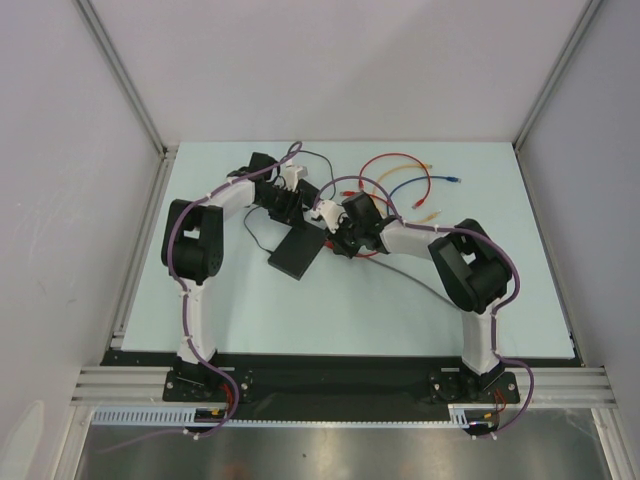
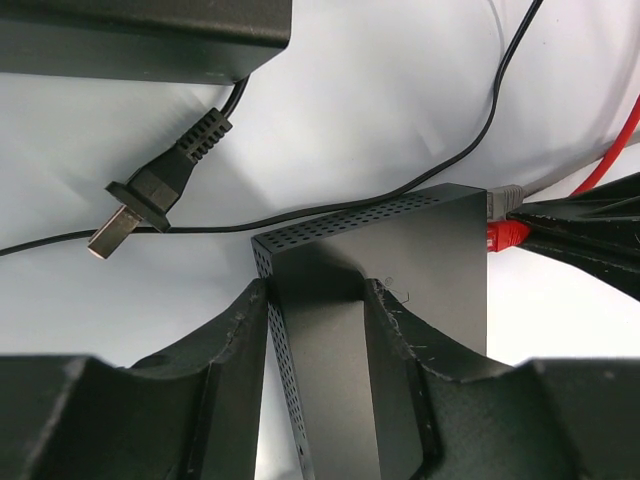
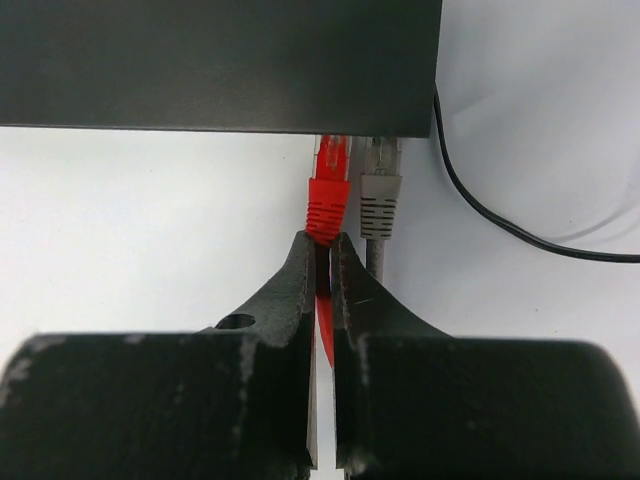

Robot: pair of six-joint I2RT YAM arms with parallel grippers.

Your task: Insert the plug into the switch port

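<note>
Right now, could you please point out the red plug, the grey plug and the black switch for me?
red plug (image 3: 327, 195): right wrist view, on its boot.
grey plug (image 3: 380, 205): right wrist view, on its boot.
black switch (image 2: 420, 250): left wrist view, on its top face.

No legible text or labels anywhere.

A grey plug (image 3: 380, 190) sits at the black box's edge, its grey cable (image 1: 425, 287) trailing toward the right side of the pale worktop (image 1: 330, 320). Red (image 1: 395, 172) and blue (image 1: 432, 185) patch cables loop near the far edge. A black mains plug (image 2: 150, 190) lies flat, thin black cord (image 2: 400, 190) curving past.
</note>
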